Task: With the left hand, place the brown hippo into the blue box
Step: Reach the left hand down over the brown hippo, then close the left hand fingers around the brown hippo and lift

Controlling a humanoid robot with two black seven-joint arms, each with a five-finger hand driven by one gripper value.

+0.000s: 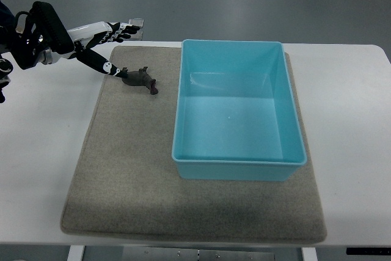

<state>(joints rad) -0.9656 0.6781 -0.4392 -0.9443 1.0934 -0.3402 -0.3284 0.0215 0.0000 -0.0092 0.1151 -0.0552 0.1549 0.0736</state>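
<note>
Hippo placement comes down to four things under my camera, one of each, and I take them by size. One white desk (43, 169) carries everything. On it lies one grey mat (122, 175), presumably there to keep the toy and the container from sliding on the smooth top. One blue box (237, 166) stands on the right part of the mat, open side up and with nothing inside, so the drop target is ready.

My left robot hand (104, 44) reaches in from the upper left, its fingers spread and relaxed, holding nothing; one dark fingertip with a white end touches, or very nearly touches, the toy's left end. I judge that I am at the approach, lining up for a grasp, not yet closed on anything. My right arm is out of sight.

Smallest is the one brown hippo (139, 79), lying on the mat near its far edge, just left of the box's far left corner, clear of its wall.
</note>
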